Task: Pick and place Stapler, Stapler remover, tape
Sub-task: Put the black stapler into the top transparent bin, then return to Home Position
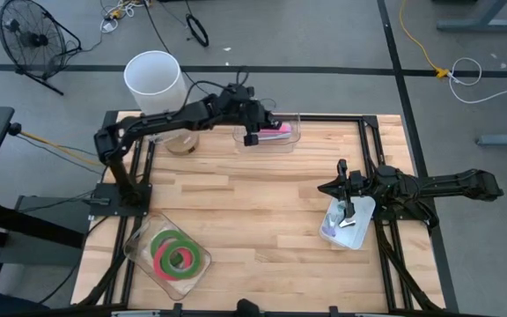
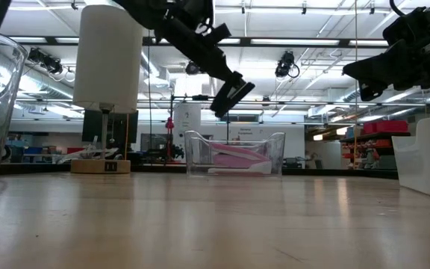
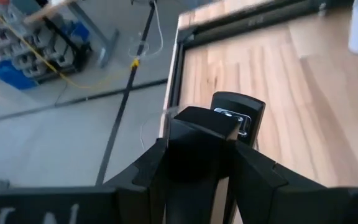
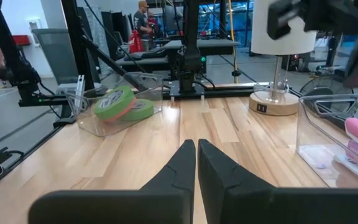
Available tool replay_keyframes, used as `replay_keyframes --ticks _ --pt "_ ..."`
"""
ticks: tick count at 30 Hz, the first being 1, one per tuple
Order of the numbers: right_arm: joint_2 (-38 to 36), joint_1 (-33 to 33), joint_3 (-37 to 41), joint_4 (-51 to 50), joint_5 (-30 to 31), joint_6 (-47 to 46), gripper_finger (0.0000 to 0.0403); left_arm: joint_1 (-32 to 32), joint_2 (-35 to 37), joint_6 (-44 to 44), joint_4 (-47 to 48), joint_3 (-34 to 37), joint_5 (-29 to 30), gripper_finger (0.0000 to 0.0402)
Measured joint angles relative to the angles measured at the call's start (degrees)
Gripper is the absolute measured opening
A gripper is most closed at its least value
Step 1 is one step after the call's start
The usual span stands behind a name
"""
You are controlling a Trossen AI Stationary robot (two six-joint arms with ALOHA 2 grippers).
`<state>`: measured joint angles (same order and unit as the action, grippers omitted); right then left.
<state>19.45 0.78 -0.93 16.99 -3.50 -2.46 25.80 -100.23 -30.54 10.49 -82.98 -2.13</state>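
The tape (image 1: 180, 256), green and pink-red rolls, lies stacked in a clear bin (image 1: 139, 251) at the near left corner of the counter (image 1: 262, 211), well apart from both sets of fingers. In the right wrist view the rolls (image 4: 122, 102) show far ahead of the right fingers, across the bare wood.

A black stapler (image 3: 229, 115) sits clamped between the fingers of the left gripper (image 1: 252, 134). It fills the gap between them, and its metal plate shows just past the fingertips. In the low view the left gripper (image 2: 234, 93) hangs tilted in the air, above a clear rectangular container (image 2: 234, 153) and not touching it. Under those fingers, inside the container, lies a pink stapler (image 2: 237, 157). A white cylinder on a wooden base (image 1: 153, 81) stands off to one side of the left fingers, at the far edge of the counter.

The right gripper (image 1: 346, 189) is raised at the right edge of the counter, its fingers (image 4: 219, 171) pressed together with nothing between them. Just below them, on the near side, rests a white tray (image 1: 365, 211) holding small items too small to identify. Seen from the right wrist, the clear container (image 4: 328, 134) with the pink stapler lies ahead of the right fingers and to one side.
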Motion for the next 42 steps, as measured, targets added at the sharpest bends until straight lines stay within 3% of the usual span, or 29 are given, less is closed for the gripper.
replay_keyframes --ticks 14,26,35,42 --pt "0.0 0.0 0.0 0.0 0.0 0.0 0.0022 0.1 -10.8 1.4 6.5 -2.5 0.4 0.0142" --pt "0.0 0.0 0.0 0.0 0.0 0.0 0.0022 0.1 -13.2 1.9 6.3 -2.5 0.6 0.0143" --pt "0.0 0.0 0.0 0.0 0.0 0.0 0.0022 0.1 -13.2 1.6 6.8 -2.5 2.0 0.0211" --pt "0.0 0.0 0.0 0.0 0.0 0.0 0.0022 0.1 -13.2 1.4 7.1 -2.5 2.3 0.0226"
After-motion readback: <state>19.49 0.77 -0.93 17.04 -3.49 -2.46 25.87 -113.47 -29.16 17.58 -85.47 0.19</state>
